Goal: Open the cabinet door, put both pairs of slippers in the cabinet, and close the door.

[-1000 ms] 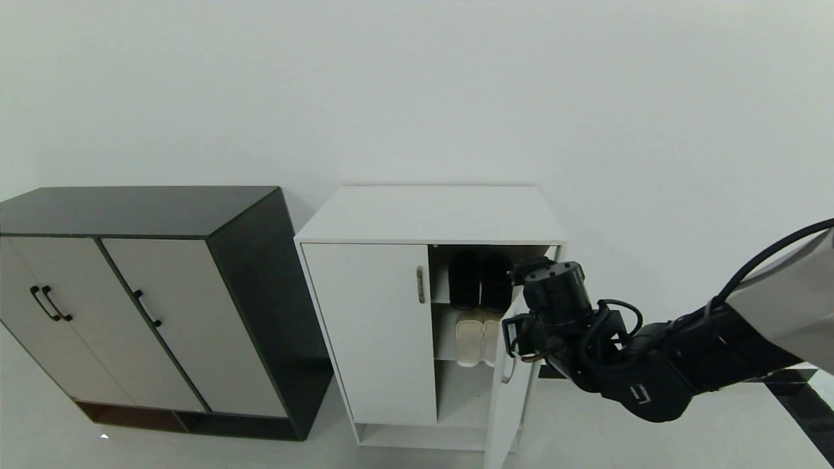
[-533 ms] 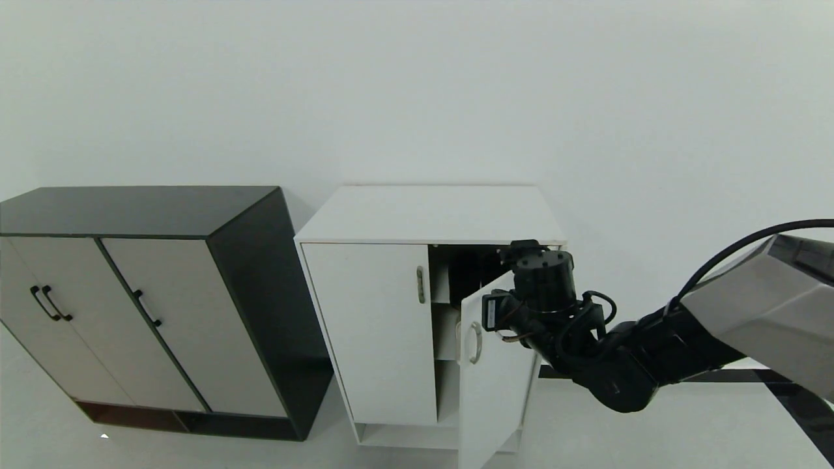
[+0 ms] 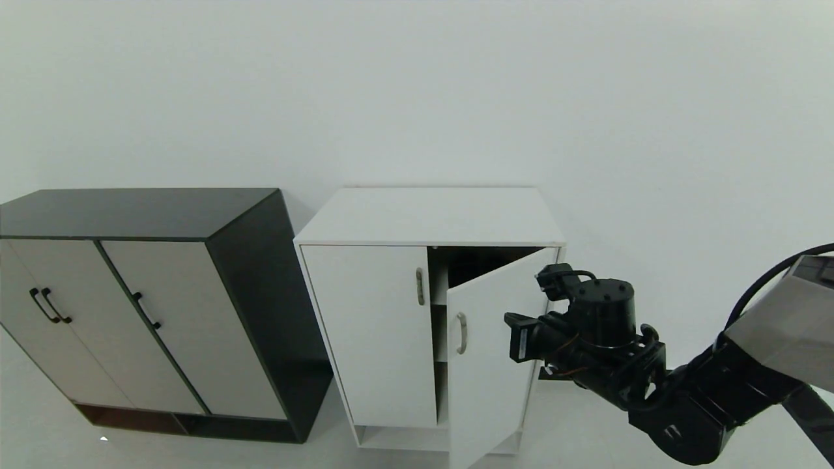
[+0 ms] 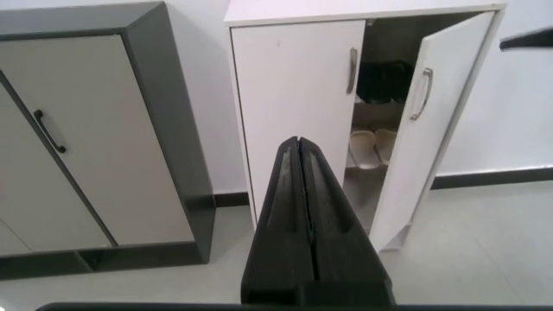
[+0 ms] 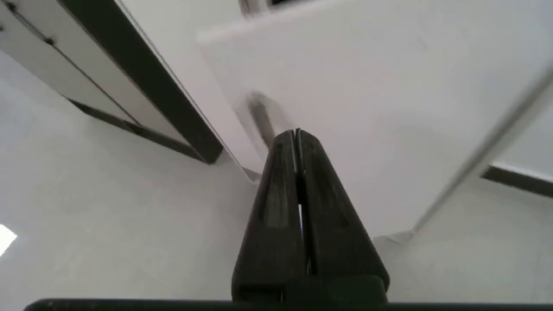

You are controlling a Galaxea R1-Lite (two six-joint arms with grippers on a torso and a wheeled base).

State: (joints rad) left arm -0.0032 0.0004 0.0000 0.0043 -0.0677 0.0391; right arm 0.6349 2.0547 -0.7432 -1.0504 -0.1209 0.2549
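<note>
The white cabinet [image 3: 430,215] stands mid-frame, its right door [image 3: 492,352] ajar. Inside, black slippers [image 4: 386,79] sit a shelf above white slippers [image 4: 371,147]. The right gripper [image 5: 296,136] is near the door, jaws closed and empty, and the left gripper [image 4: 298,142] is closed too. A dark cabinet [image 3: 254,312] stands at left on a pale floor [image 4: 484,250], against a plain wall [image 3: 417,91].

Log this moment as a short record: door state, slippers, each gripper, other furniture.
white cabinet: two doors, one ajar
right door: ajar, gap on its handle side
black slippers: inside, upper shelf
white slippers: inside, shelf below
right gripper: shut, empty, at the door's outer face
left gripper: shut, empty, pointing at the cabinet from farther back
dark cabinet: beside the white one, doors shut
</note>
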